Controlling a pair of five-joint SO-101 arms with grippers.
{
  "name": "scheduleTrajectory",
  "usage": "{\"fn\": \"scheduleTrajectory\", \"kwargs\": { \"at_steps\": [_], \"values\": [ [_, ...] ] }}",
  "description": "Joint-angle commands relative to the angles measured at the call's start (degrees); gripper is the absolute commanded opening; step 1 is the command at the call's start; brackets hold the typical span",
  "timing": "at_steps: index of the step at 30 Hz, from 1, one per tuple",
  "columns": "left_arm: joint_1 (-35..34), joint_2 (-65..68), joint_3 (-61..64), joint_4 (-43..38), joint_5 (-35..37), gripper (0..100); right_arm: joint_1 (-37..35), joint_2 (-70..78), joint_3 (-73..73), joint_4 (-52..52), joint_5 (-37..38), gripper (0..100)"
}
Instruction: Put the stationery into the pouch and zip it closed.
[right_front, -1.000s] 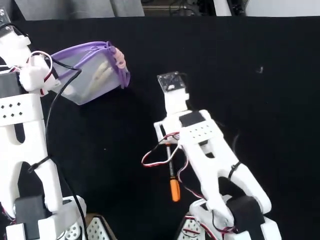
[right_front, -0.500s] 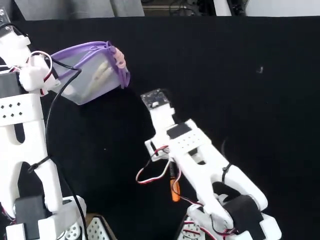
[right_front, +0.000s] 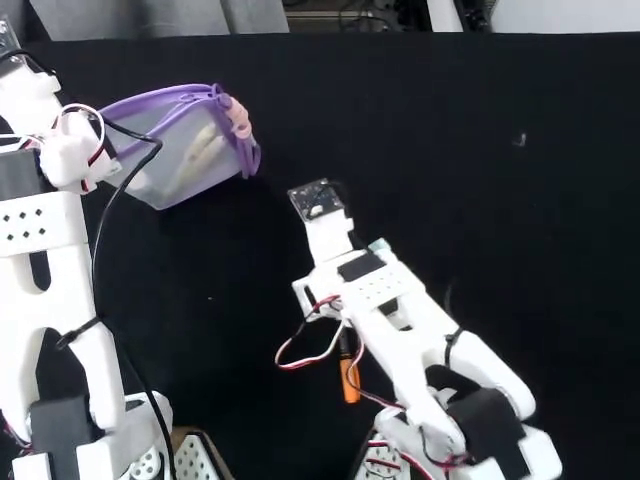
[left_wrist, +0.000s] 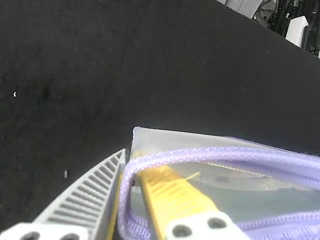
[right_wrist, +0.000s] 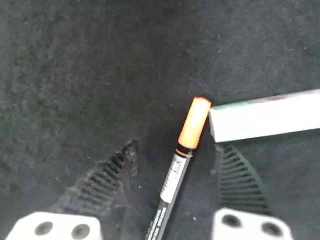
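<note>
Swinging leftward over the past second, the right gripper (right_wrist: 175, 165) hung half open and empty astride the pen (right_wrist: 186, 135) lying on the table (right_front: 500, 150), while the left gripper (left_wrist: 127, 200) pinched the raised pouch (right_front: 180, 150) by its rim, suggesting the pen's pickup came next.

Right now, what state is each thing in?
pouch: zip open, held by its edge, pale items inside.
left gripper: shut on the pouch.
pen: capped, lying flat on the table, ungripped.
right gripper: open, one finger either side of the pen.
white block: lying flat beside the pen's cap.
</note>
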Motion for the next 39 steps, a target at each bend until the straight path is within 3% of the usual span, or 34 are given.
{"fn": "scheduleTrajectory", "kwargs": {
  "at_steps": [1,10,18,25,32,39],
  "values": [
    [-0.2,0.4,0.7,-0.8,0.1,3,1.1,2.4,-2.9,-0.4,0.4,11.4],
    [-0.2,0.4,0.7,-0.8,0.1,3,1.1,11.6,-11.1,5.8,0.4,1.2],
    [0.0,0.4,0.5,-0.8,0.2,3,1.1,9.4,-11.5,6.1,0.4,1.1],
    [7.6,-0.4,-0.4,-0.4,0.2,3,5.0,-6.1,-11.6,6.1,0.0,1.1],
    [14.1,0.3,-13.4,10.4,0.4,3,14.8,-29.1,-12.6,4.9,-0.1,1.1],
    [18.9,0.4,-16.4,13.5,1.2,3,15.1,-48.6,-14.5,-0.3,-0.1,1.1]
  ]
}}
